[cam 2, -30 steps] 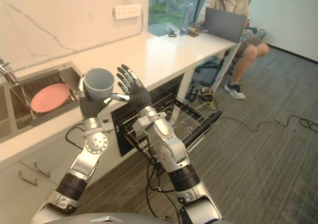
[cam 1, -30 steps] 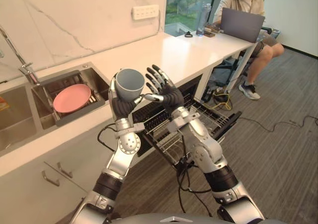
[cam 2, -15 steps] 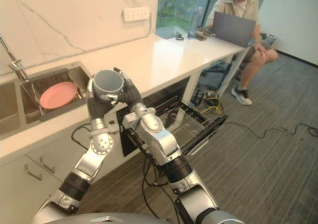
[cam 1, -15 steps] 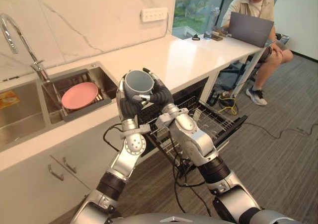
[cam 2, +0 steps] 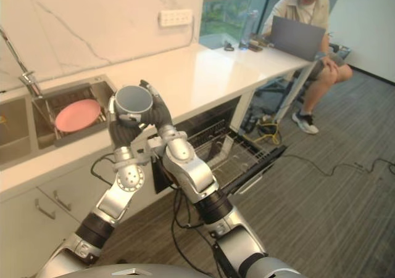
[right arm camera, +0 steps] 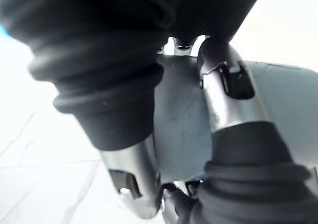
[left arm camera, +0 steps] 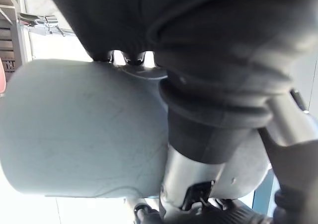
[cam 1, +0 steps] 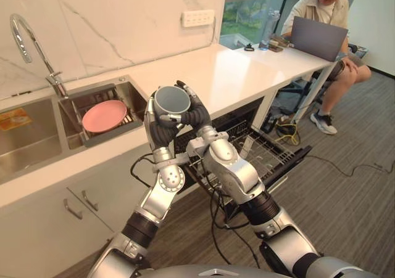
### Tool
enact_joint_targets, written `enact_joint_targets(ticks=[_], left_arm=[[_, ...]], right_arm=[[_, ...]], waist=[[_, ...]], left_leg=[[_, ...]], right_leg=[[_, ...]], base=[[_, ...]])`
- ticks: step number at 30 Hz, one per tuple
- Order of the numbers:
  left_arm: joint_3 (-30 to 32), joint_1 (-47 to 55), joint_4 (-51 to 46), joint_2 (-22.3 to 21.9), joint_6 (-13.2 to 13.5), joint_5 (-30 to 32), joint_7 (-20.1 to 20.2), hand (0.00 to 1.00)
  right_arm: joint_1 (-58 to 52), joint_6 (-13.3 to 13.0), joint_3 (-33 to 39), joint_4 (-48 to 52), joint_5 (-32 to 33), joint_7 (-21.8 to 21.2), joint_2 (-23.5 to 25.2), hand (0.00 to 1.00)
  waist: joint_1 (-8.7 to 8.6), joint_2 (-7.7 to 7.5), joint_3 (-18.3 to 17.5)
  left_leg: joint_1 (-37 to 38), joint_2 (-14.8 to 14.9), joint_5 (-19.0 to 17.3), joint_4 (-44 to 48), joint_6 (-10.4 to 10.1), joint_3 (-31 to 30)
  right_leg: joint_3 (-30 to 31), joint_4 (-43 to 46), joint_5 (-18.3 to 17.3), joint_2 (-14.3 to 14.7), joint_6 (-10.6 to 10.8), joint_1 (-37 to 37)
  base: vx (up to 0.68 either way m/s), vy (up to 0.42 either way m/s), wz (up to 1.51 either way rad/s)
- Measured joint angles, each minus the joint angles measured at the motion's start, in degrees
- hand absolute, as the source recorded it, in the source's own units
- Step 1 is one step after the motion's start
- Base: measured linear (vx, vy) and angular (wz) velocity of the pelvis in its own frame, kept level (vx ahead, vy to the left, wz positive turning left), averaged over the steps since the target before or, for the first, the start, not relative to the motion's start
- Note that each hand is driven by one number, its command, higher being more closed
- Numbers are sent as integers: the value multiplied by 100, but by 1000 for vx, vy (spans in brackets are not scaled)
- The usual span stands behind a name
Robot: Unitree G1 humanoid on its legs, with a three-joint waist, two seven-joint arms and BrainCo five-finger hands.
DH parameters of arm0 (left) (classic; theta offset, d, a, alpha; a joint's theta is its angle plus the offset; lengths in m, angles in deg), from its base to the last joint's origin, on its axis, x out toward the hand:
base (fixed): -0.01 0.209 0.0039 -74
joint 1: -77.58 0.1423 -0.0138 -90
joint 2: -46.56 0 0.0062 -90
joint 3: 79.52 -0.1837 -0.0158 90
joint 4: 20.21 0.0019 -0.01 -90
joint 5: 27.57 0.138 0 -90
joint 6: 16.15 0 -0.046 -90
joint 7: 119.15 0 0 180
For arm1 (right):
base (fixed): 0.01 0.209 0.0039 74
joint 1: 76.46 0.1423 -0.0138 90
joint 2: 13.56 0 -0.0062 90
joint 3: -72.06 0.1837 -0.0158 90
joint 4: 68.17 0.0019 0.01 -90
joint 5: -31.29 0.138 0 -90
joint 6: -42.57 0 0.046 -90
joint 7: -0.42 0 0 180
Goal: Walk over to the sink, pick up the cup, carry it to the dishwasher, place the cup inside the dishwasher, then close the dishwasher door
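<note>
The robot held the grey cup point(cam 1: 171, 101) mouth-up in the middle of the frame, over the white counter's point(cam 1: 228, 74) edge. Its left hand point(cam 1: 160, 131) had fingers curled round it, and its right hand was still open around it. At lower right the dishwasher point(cam 1: 295, 159) stood open, its wire rack point(cam 1: 262, 155) pulled out. A pink plate point(cam 1: 103, 116) lay in the sink point(cam 1: 24, 148) at left.

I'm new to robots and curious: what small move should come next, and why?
Probably close the right hand on the cup, so that the left can then let go: the left hand clasps it upright, the right is still open around it, and the dishwasher door lies open below.
</note>
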Motion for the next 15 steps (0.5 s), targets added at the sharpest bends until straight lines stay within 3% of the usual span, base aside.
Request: enact_joint_targets(ticks=[15], left_arm=[[-12,1,0,-11,-98,14,-243,100]], right_arm=[[-1,-74,-170,-74,-222,338,154,0]], waist=[[25,3,-2]], left_leg=[[-17,-1,-9,-1,-49,-106]], right_leg=[[-91,-12,-13,0,20,50]], base=[[-13,-1,3]])
